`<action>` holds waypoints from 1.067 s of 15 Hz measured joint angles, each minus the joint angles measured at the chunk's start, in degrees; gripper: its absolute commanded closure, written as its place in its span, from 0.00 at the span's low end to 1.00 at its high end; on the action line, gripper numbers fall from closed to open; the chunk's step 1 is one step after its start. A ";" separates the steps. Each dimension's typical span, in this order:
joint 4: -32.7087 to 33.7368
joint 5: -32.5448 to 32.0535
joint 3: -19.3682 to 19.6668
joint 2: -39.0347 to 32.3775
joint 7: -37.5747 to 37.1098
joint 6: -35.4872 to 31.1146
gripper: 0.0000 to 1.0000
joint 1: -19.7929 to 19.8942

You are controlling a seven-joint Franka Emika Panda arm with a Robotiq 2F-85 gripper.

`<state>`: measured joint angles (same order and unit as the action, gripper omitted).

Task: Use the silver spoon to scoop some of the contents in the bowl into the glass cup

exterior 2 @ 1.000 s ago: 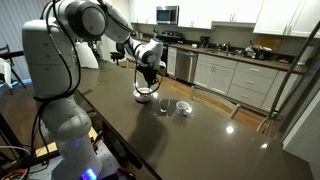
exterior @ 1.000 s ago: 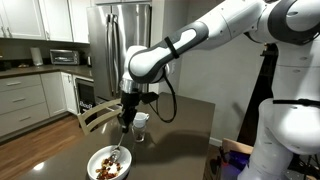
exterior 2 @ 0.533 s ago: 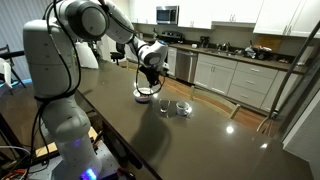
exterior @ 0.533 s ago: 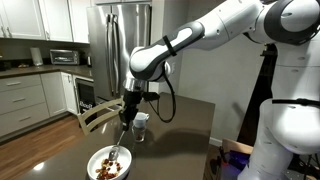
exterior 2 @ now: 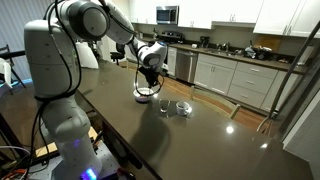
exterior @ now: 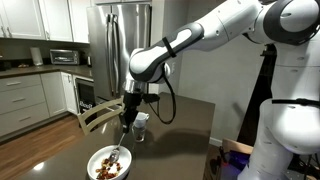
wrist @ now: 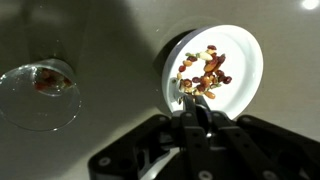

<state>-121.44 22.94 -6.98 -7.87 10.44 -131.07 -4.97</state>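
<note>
My gripper [exterior: 128, 116] is shut on the silver spoon [exterior: 121, 141] and holds it upright over the white bowl [exterior: 96, 165]. The spoon's tip rests in the brown and reddish contents [exterior: 110, 167]. In the wrist view the bowl [wrist: 245, 70] lies at the upper right with the contents [wrist: 203, 72] heaped in it, and the spoon [wrist: 191, 97] runs from my gripper [wrist: 195, 122] into the heap. The glass cup [wrist: 40, 95] stands to the left with a few pieces inside. The cup [exterior: 141, 123] stands just behind the bowl. The bowl [exterior 2: 146, 94] also shows in an exterior view, under my gripper [exterior 2: 148, 74].
The dark table [exterior: 190, 125] carries everything. A white mug [exterior 2: 183, 107] stands beside the cup [exterior 2: 164, 105]. A wooden chair back [exterior: 90, 117] stands at the table's edge. A steel fridge [exterior: 112, 45] and kitchen counters [exterior 2: 240, 75] stand further off.
</note>
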 measured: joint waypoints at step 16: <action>-1.15 9.59 -2.36 -1.54 5.77 0.60 0.96 -0.26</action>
<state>-122.59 32.53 -9.33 -9.41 16.20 -130.47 -5.23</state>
